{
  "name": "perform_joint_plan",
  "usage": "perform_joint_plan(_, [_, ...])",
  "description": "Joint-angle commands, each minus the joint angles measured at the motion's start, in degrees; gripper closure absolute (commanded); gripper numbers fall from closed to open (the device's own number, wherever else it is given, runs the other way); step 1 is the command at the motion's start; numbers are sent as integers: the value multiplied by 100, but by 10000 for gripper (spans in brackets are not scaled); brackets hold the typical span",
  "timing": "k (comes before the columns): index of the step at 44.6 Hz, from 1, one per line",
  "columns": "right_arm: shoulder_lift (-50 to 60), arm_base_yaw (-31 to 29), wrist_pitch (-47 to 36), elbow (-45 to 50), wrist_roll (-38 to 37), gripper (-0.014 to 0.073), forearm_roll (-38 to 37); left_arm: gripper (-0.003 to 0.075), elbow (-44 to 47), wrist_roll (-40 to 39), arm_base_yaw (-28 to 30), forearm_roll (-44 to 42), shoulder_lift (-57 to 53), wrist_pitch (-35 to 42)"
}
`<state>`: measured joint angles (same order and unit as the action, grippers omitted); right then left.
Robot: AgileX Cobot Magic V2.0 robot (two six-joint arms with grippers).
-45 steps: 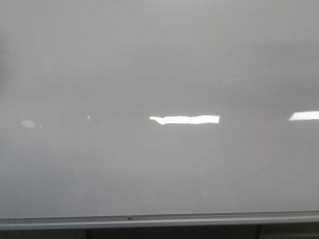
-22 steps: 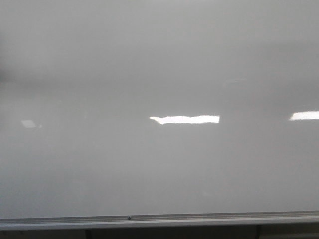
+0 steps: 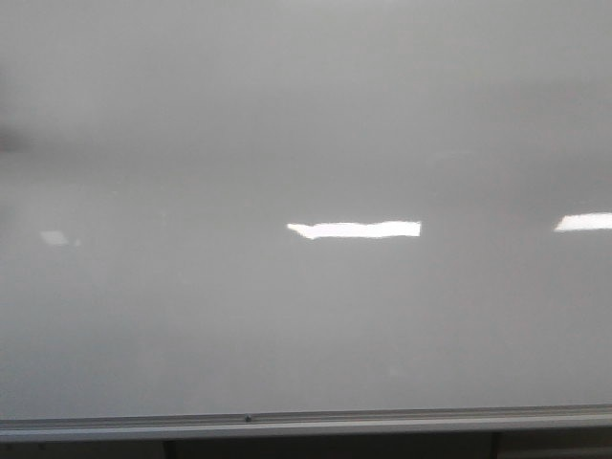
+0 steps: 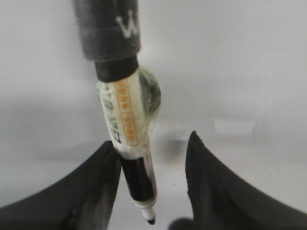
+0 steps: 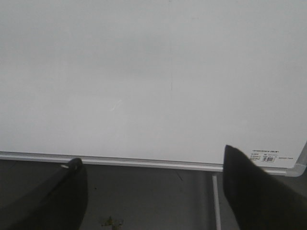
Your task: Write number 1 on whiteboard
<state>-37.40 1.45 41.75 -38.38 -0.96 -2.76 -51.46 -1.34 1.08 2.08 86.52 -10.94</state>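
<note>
Across the front view the whiteboard fills the frame, glossy pale grey, a silver rail along the bottom and bright ceiling-light reflections at centre and right edge. No number 1 is visible there; in the right wrist view a faint thin vertical line sits at centre, too weak to call a stroke. The left claw holds a marker at lower centre of its view, uncapped tip down, barrel against one finger only. My judgement: so slack a grip could let the marker twist or slip on contact, giving a skewed or broken stroke. The right claw stands wide and empty, near the board's lower corner with its small label; dark floor lies below.
</note>
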Motion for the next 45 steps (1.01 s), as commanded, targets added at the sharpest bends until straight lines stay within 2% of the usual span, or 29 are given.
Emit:
perform_joint_plan(1, [-28, -32, -332, -155, 35, -7, -83, 510, -187, -45, 29, -16, -123, 413])
perform_joint_plan(16, [-28, -32, -332, -155, 35, -7, -83, 671, -187, -45, 29, -208, -139, 295])
perform_joint_plan(23, [-28, -32, -332, -155, 35, -7, -83, 689, -197, -12, 2, -497, -464, -125])
perform_joint_plan(31, [-28, -32, -332, -155, 35, -7, -83, 689, -325, 473, -370, -662, -1112, -1056])
perform_joint_plan(45, [-28, -32, -358, -155, 35, -7, -83, 689, -844, 1570, -1675, -583, -1947, -3573])
